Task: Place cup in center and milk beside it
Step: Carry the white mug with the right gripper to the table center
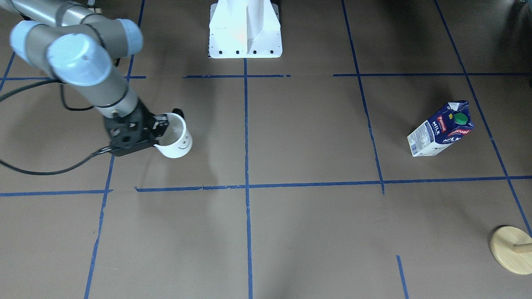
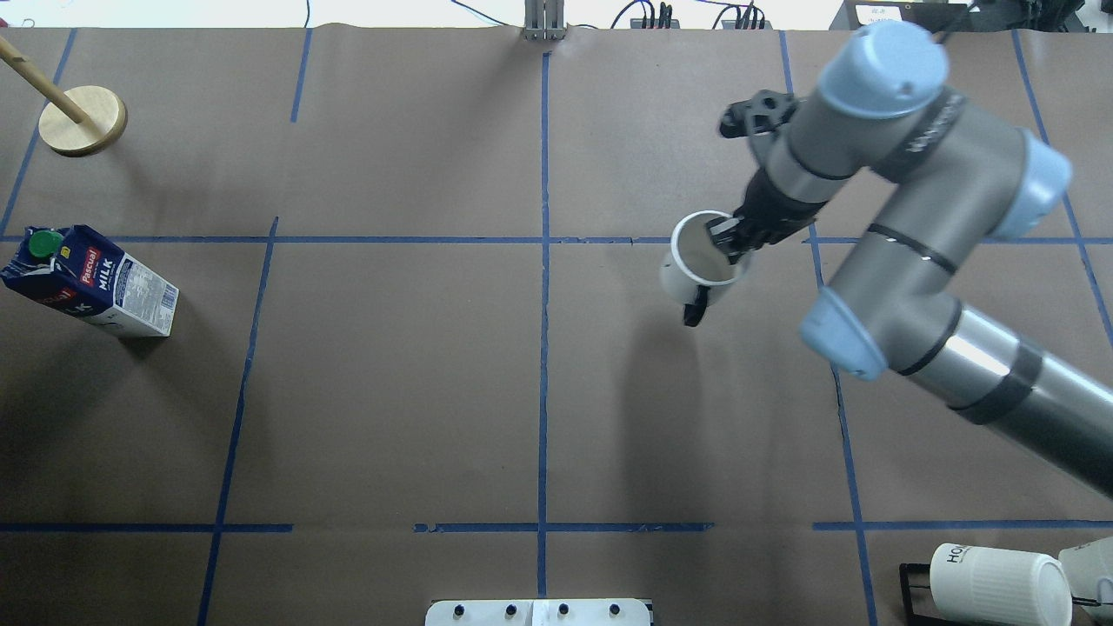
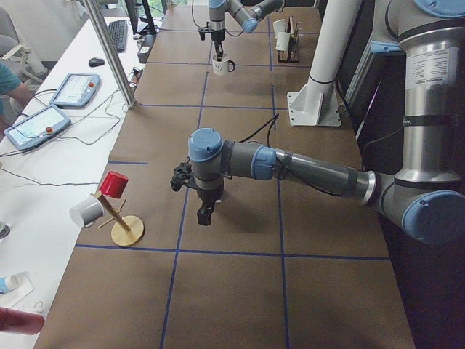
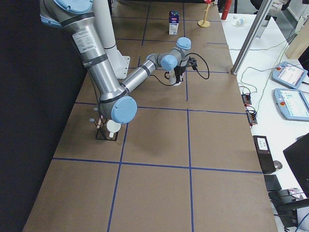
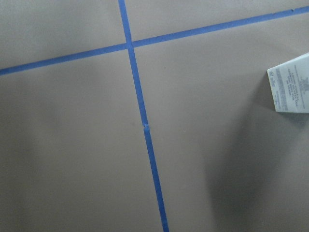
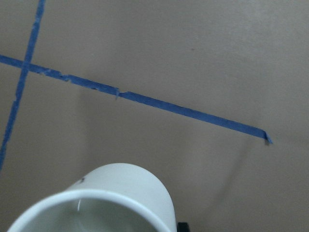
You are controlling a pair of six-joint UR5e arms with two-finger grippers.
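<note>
Right gripper [image 2: 724, 246] pinches the cup [image 2: 696, 271] by its rim, one finger inside, holding it upright above the table on the robot's right of the center [image 2: 544, 240]. Smooth, rigid and probably light, it could pivot in this grip. The milk [image 2: 87, 283] stands far left; its flat sides suit a mid-body grasp.

Right arm [image 2: 913, 261] comes in folded at the elbow with the wrist angled down. The right gripper [image 2: 726, 242] is pinched on the rim of the cup [image 2: 676, 278], one finger inside and one outside. Left arm [image 3: 305, 169] is stretched out low and near-level, wrist bent so the left gripper [image 3: 205, 215] points straight down; whether its jaws are apart or closed can't be judged from that side view.
</note>
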